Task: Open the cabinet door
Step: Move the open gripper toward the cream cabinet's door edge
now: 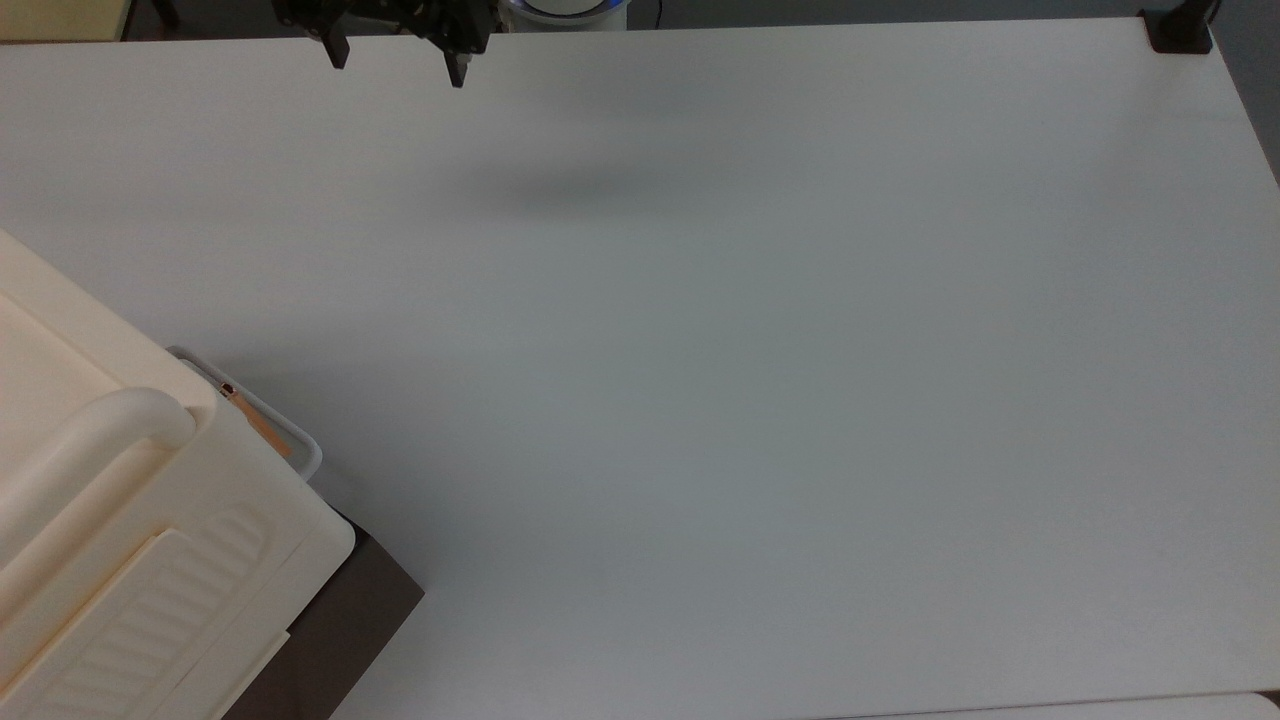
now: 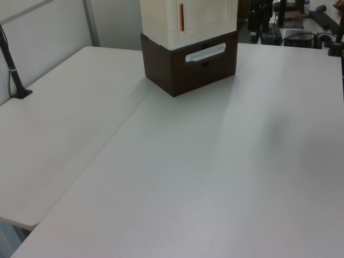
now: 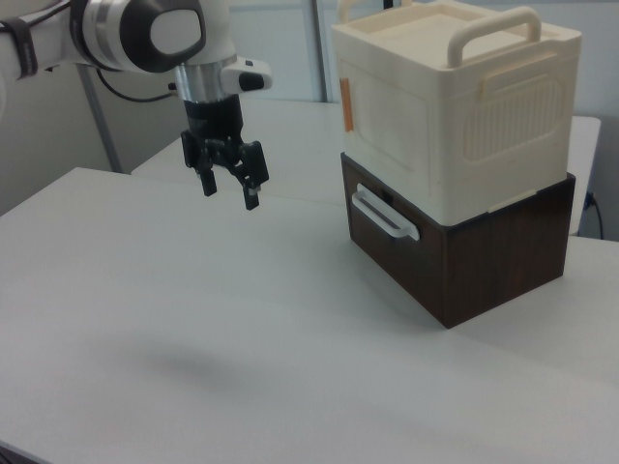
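The cream cabinet [image 3: 455,116] stands on a dark brown drawer base [image 3: 464,261]. Its cabinet door [image 3: 387,130] is a flat recessed panel facing the right view's left, lying flush and shut, with an orange-marked latch strip [image 3: 346,92] on its edge. The left view shows the door [image 2: 207,16] at the top, with the strip [image 2: 181,17] on its left. In the top view the strip [image 1: 262,422] shows at the cabinet's [image 1: 120,520] edge, lower left. My gripper [image 3: 228,190] hangs open and empty above the table, well to the right view's left of the door, and sits at the top edge in the top view [image 1: 398,62].
A white handle [image 3: 385,215] sticks out of the brown base below the door. A ribbed side panel [image 3: 517,111] and a rounded top handle bar [image 3: 493,29] belong to the cabinet. A black mount [image 1: 1180,30] sits at the table's corner. The white table [image 1: 750,400] spreads wide.
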`<state>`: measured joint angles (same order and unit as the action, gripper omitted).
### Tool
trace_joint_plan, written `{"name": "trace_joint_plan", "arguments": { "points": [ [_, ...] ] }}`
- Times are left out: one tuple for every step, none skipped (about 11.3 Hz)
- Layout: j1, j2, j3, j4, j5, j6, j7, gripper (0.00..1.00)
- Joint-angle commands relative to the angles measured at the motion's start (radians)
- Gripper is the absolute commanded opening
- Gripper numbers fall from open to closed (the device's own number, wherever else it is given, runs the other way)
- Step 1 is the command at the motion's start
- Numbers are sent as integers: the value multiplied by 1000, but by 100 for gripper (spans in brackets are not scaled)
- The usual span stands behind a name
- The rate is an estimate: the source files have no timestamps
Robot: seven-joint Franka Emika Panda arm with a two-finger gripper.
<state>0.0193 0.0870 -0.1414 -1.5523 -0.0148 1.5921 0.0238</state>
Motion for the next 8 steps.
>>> {"name": "trace_joint_plan", "arguments": {
  "points": [
    [8,-9,-4,7,-11,76,28,100],
    [10,-9,-4,21,-11,78,44,100],
    [10,-9,-4,24,-11,83,48,100],
    [7,-7,-4,26,-11,86,48,100],
    [4,-7,-4,27,-11,119,48,100],
    [2,-3,-4,28,-11,144,50,100],
    [1,0,-6,29,-11,150,48,100],
    [1,0,-7,32,-11,182,50,100]
  ]
}}
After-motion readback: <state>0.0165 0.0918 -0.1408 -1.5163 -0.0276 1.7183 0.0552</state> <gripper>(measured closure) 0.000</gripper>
